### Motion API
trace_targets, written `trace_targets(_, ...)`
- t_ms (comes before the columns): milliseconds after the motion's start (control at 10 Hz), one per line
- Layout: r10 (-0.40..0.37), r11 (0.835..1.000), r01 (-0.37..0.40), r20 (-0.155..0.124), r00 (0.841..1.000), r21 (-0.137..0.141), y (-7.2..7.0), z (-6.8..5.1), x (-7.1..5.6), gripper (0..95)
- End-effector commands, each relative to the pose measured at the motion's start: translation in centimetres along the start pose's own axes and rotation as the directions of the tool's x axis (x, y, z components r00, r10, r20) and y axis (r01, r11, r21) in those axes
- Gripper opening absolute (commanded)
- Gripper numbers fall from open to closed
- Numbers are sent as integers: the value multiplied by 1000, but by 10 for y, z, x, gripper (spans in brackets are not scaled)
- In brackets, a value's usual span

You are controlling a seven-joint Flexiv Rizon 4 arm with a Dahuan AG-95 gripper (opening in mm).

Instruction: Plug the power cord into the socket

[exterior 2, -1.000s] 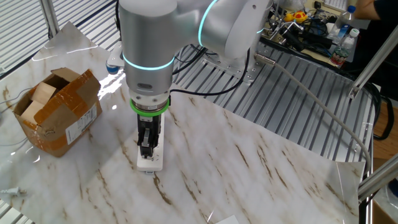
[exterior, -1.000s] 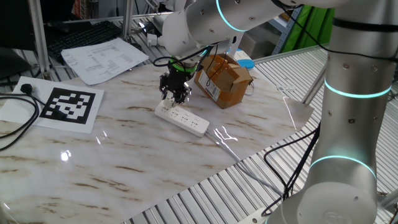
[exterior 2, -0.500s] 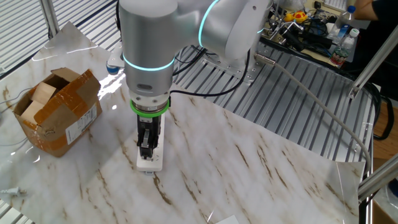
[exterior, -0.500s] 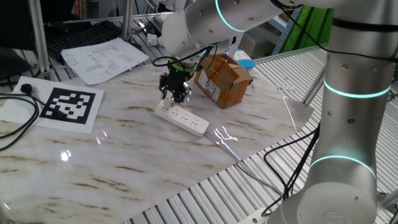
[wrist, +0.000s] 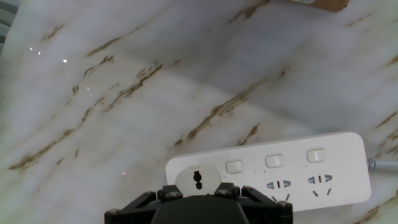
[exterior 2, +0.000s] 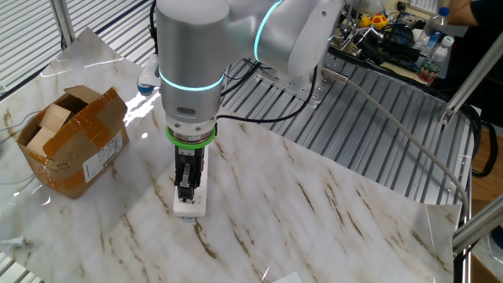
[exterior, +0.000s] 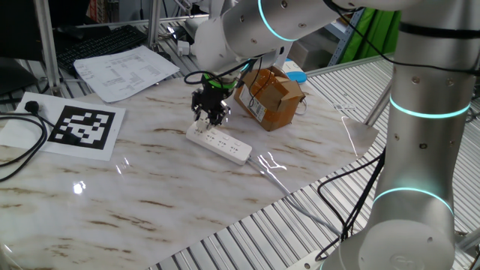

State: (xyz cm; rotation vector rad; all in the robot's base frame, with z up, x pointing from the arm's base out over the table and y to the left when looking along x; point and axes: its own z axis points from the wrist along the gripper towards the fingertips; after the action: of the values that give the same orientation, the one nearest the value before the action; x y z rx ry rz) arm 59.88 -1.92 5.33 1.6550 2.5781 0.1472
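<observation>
Comparing with the earlier frames: nothing on the surface had shifted; only the arm's upper housing sat slightly differently in the other fixed view.
Surface: marbled surface carried everything.
Arm: silver arm reached down over the strip's end, pointing straight down, unmoved.
Box: brown cardboard box stood just behind the strip, where it had been.
Socket: long white socket lay flat, same spot, thin pale cable leaving one end.
Hand: hand hung low over the strip's end outlet, partly spread; grip on anything could not be told.
Power cord: small round white power cord sat on the socket's end outlet, just before the fingers.
</observation>
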Motion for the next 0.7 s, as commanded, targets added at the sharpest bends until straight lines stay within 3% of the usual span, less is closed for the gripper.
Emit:
trace_targets(100,1,1000,-1,-8,1000,-7,-4,3,2,0)
trace_targets(700,17,1000,-17,-4,1000,-11,-4,4,11,0)
